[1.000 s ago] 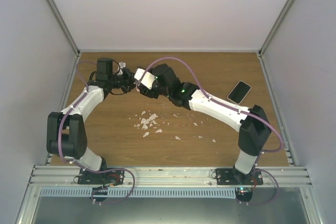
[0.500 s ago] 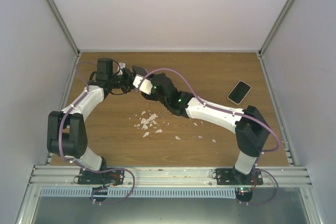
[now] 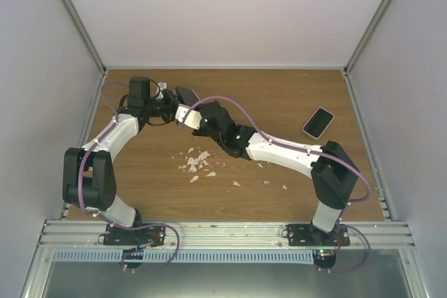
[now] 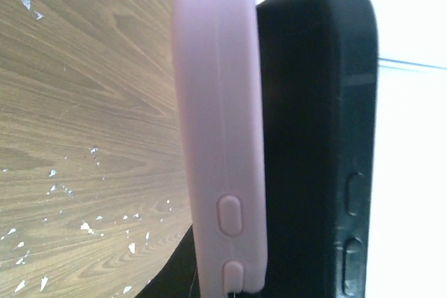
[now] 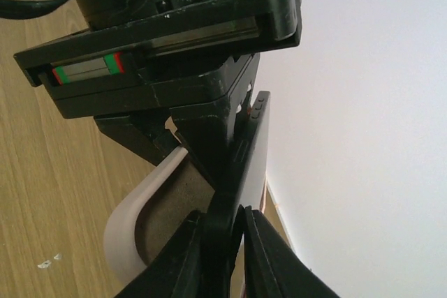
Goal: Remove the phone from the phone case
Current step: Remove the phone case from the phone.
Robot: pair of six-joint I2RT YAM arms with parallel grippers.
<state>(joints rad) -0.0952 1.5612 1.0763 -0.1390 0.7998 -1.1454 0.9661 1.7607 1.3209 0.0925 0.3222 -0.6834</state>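
In the left wrist view the pale pink phone case [image 4: 220, 123] stands edge-on, and the black phone [image 4: 314, 116] sits beside it, parted from it at the top. That view shows one of the left gripper's own fingers. From above, the left gripper [image 3: 170, 106] is shut on the case [image 3: 183, 112] at the table's back left, above the wood. The right gripper [image 5: 234, 225] is shut on the phone's [image 5: 244, 151] thin black edge, one finger [image 5: 269, 256] on each side. The white case [image 5: 129, 232] bends away from the phone to the left.
A second phone [image 3: 318, 123] with a dark screen lies flat at the right side of the wooden table [image 3: 293, 95]. White crumbs [image 3: 198, 162] are scattered mid-table. Grey walls close in the left, back and right sides.
The right gripper has stayed nearly in place and closed from wide open onto the phone's edge. The left arm has stayed where it was.
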